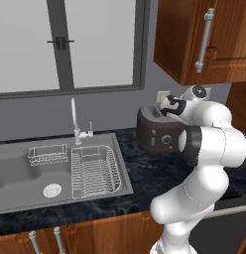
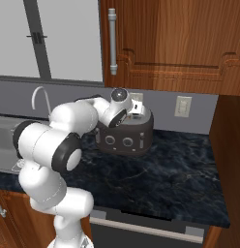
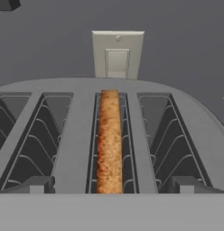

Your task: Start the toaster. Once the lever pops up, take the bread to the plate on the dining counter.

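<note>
My pincer (image 3: 109, 185) spread wide, straddling bread (image 3: 109, 140) upright in toaster (image 3: 77, 135) slot. Slice likely light, stiff, crumbly: pinch flat faces gently near top edge.

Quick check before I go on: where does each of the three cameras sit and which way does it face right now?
Left base view: behind-left, facing the sink and toaster; arm rises lower right.
Right base view: behind-right, facing the same toaster across the worktop; arm lower left.
Hand view: above the toaster, down its slots at the bread and wall switch; fingertips at bottom.
</note>
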